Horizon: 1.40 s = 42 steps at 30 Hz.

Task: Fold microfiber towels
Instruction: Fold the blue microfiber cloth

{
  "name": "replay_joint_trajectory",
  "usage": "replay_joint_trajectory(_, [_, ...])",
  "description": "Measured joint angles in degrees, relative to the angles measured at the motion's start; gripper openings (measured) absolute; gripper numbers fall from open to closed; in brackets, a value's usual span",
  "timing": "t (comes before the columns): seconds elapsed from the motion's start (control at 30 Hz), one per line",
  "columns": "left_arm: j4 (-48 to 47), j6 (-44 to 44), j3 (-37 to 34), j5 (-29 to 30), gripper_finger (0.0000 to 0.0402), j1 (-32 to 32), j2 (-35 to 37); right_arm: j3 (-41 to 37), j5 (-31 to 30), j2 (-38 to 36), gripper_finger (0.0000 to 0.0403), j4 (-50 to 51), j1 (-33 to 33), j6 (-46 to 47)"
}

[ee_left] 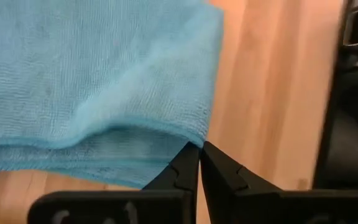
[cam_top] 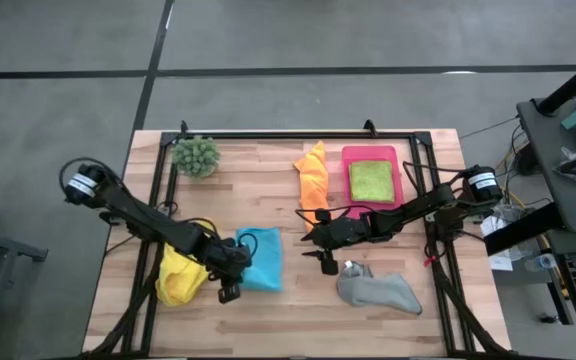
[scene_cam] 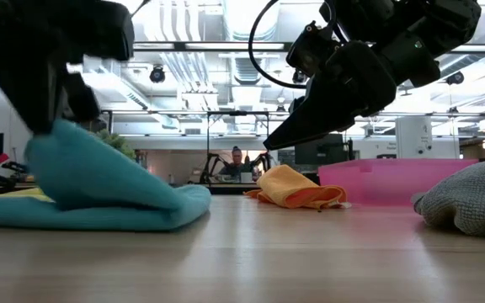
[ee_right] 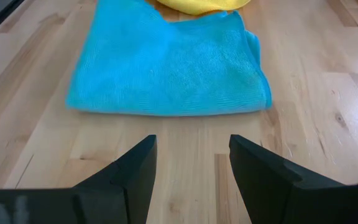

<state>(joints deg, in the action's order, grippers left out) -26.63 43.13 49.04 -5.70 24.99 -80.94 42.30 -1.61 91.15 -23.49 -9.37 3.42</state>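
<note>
Both arms are showing matte black links, each capped near its base by a round silver-faced joint. Black cables are looping over the right arm's bulky wrist housing. The left gripper (ee_left: 199, 163) and right gripper (ee_right: 191, 163) are each showing two dark, tapering, wedge-shaped fingers.

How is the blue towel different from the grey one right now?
The blue towel is folded and partly lifted, while the grey towel sits in a crumpled heap. The left gripper has its fingers shut on the blue towel's edge; nothing touches the grey towel. The right gripper hovers open between them. Both still touch the wooden table.
</note>
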Motion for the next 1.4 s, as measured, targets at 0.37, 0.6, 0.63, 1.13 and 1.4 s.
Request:
replay_joint_trajectory(0.37, [-13.33, 3.28, -0.02, -1.56, 0.0000, 0.24, 2.65, 0.00, 0.00, 0.00, 0.0192, -0.64, 0.00, 0.00])
replay_joint_trajectory(0.6, [-14.89, 7.11, -1.27, -6.05, 0.0000, 0.31, -0.76, 0.08, 0.00, 0.00, 0.0192, -1.01, 0.00, 0.64])
replay_joint_trajectory(0.63, [-14.97, 7.56, -1.51, -7.05, 0.0000, 0.31, -1.32, 0.32, 0.00, 0.00, 0.0192, -0.83, 0.01, 0.91])
replay_joint_trajectory(1.13, [-14.93, 8.96, -3.32, -8.75, 0.0000, 0.33, -4.07, 7.84, 0.93, 2.09, 0.0192, -0.85, 6.19, -3.02])
replay_joint_trajectory(1.4, [-14.76, 8.98, -3.37, -8.71, 0.0000, 0.33, -4.03, 18.20, 3.62, 11.88, 0.0192, -0.62, 7.93, -8.00])
